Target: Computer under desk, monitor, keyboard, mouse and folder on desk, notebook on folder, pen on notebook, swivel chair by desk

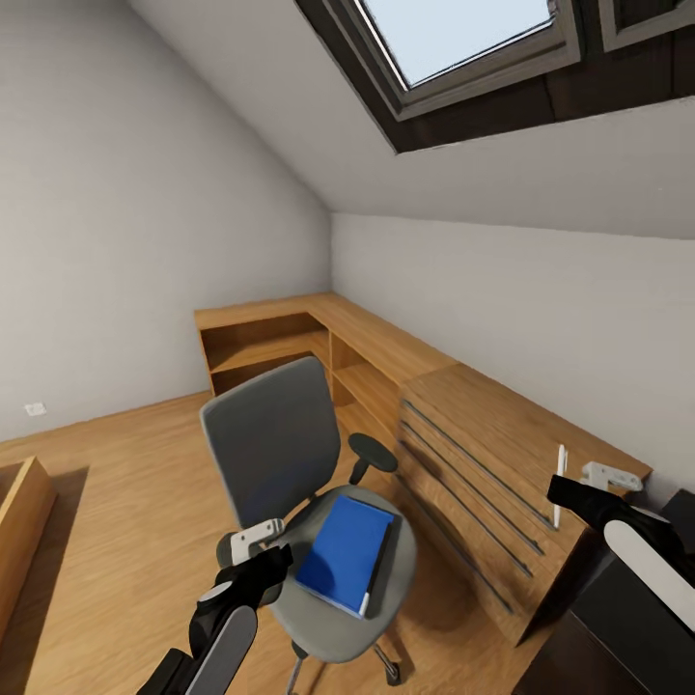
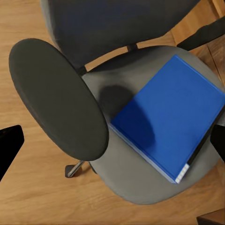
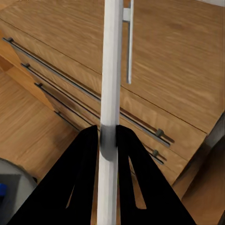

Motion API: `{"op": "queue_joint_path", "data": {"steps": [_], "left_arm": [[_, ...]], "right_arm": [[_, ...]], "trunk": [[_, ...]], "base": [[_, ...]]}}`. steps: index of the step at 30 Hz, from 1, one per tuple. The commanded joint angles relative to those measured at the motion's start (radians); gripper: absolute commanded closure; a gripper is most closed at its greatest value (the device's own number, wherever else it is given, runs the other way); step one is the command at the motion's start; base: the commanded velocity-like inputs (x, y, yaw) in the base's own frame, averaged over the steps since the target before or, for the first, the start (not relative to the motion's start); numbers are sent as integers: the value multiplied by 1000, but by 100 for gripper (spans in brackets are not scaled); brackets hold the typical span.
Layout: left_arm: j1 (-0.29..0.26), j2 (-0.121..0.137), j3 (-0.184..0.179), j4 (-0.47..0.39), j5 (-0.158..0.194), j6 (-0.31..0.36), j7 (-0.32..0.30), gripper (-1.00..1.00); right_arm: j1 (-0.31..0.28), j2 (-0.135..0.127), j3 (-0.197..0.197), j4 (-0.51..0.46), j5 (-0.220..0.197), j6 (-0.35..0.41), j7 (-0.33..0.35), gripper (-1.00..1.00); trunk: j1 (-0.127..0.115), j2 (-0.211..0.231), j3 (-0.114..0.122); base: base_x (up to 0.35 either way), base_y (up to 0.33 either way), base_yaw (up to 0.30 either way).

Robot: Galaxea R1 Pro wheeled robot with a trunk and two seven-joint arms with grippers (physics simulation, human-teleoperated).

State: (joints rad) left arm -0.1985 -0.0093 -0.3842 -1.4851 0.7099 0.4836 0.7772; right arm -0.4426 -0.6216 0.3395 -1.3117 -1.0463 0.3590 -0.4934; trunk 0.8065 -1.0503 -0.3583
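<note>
One blue folder (image 1: pixel 345 553) on one chair (image 1: pixel 290 463) at lower centre, right end effector (image 3: pixel 108 140) clamping one pen (image 3: pixel 110 84), left end effector (image 1: pixel 259 550) spread unclear, no readable writing

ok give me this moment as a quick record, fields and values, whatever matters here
folder: blue folder lying flat on the swivel chair seat
right gripper: right gripper shut on the pen, held upright above the dresser
left gripper: left gripper beside the chair's near armrest, over the seat edge; open or shut unclear
floor: wood floor
</note>
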Motion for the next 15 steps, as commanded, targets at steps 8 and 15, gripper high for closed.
{"op": "queue_joint_path", "data": {"steps": [8, 15], "left_arm": [[-1, 0, -2, 0, 6, 2, 8, -100], [-1, 0, -2, 0, 5, 2, 8, -100]], "right_arm": [[-2, -1, 3, 1, -6, 0, -6, 100], [-1, -1, 10, 2, -6, 0, -5, 100]], "trunk": [[0, -1, 3], [0, -1, 6]], "base": [[0, 0, -236], [0, 0, -247]]}}
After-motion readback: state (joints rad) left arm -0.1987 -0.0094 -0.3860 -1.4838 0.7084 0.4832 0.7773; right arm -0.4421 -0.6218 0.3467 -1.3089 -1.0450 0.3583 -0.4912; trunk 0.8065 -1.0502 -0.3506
